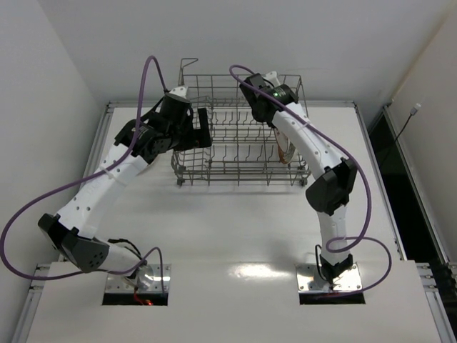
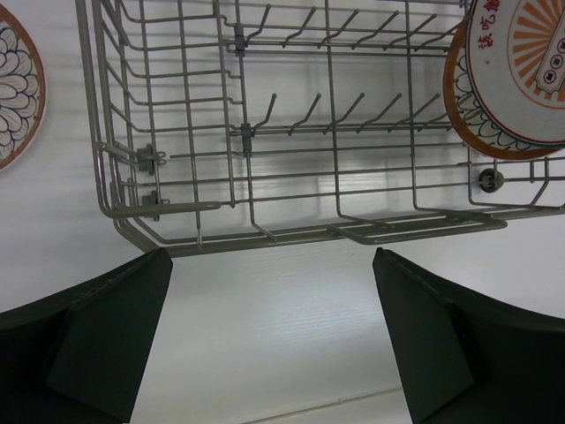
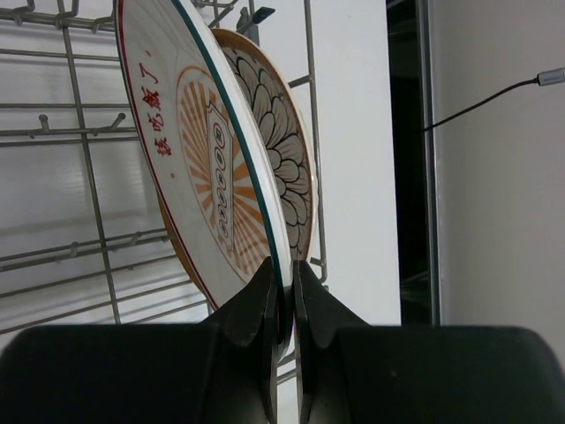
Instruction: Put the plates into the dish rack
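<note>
Red txt 該吃飯了, sunburst plate (image 3: 203, 159)

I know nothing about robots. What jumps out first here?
The right gripper pinches the rim of a sunburst plate, held on edge at the right end of the grey wire dish rack, beside a petal-patterned plate. The left gripper hangs open by the rack's left side, where a third plate lies outside.

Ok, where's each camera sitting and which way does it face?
Top external: above and behind the robot, looking down on the dish rack; the left arm and right arm show.
Left wrist: on the left arm, facing the rack's corner; the open left end effector frames it.
Right wrist: on the right arm, looking along the shut right end effector pinching the sunburst plate by its rim.
Shared: both wrist views show the sunburst plate in the rack beside a petal plate.
</note>
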### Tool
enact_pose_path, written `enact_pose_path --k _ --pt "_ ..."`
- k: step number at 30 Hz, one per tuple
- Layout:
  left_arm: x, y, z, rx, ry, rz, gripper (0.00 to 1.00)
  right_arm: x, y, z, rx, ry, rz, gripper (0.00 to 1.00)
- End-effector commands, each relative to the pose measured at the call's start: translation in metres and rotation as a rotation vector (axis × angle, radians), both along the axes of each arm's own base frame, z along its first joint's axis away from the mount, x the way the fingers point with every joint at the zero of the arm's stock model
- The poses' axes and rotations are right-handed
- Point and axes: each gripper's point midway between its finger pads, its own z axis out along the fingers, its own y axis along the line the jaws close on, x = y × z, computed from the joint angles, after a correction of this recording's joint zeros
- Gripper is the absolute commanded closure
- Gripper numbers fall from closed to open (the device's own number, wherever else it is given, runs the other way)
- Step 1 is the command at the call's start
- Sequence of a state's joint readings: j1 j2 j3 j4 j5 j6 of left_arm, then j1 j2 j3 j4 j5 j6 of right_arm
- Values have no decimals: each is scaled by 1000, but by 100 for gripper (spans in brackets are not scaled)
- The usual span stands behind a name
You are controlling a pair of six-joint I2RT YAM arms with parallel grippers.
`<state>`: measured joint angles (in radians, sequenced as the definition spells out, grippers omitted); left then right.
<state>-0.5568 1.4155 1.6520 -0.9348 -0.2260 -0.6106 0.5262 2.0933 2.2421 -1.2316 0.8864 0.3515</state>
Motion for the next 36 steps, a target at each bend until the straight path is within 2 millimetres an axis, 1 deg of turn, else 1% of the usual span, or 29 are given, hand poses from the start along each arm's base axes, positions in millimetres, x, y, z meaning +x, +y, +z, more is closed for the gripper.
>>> enact_pose_path --k 1,4,8,9,10,13,17,19,20,21,23,24,25,27,28,30,31,32,33,34,35,36 --pt "-7 2 15 -18 -43 -4 0 5 0 7 -6 -53 -27 100" --pt "-6 4 15 -6 -48 -3 0 2 -2 -4 -25 -21 -27 100" --pt "-6 4 15 -6 -48 -3 0 2 1 -17 -8 -6 -30 100" --pt "-6 4 15 -6 -48 -3 0 2 1 -18 -3 -10 -36 100" --pt "-5 5 15 -1 -51 4 0 3 -3 -26 -8 4 -51 100" --pt "-5 5 15 -1 -51 4 0 -1 -3 -39 -12 32 -53 100" --pt "-5 5 15 -1 -51 4 0 -3 0 -48 14 41 -64 100" --pt "-5 5 15 -1 -51 4 0 -3 1 -49 21 45 -60 100" --pt "-5 5 15 -1 -51 4 0 -5 2 -53 30 53 -64 100" --pt "-5 5 15 -1 -51 4 0 -4 -2 -53 30 53 -73 100" --pt "-5 5 15 -1 -51 4 0 -4 0 -55 54 47 -83 100" --pt "-5 5 15 -1 -51 4 0 -5 1 -63 53 68 -80 100" --pt "-5 5 15 -1 -51 4 0 -5 3 -64 70 69 -81 100" --pt "-7 6 13 4 -43 4 0 -6 1 -68 82 78 -93 100" --pt "-7 6 13 4 -43 4 0 -5 3 -72 102 76 -98 100" --pt "-7 6 13 4 -43 4 0 -7 2 -84 127 101 -106 100" --pt "-7 6 13 4 -43 4 0 -5 5 -84 141 95 -102 100" --pt "-7 6 13 4 -43 4 0 -7 5 -90 146 108 -106 100" --pt "-7 6 13 4 -43 4 0 -6 1 -93 145 109 -115 100" --pt "-7 7 13 11 -45 -1 0 -7 1 -89 150 101 -114 100" --pt "-7 7 13 11 -45 -1 0 -6 3 -92 159 103 -111 100" --pt "-7 7 13 11 -45 -1 0 -5 -2 -93 160 102 -121 100"
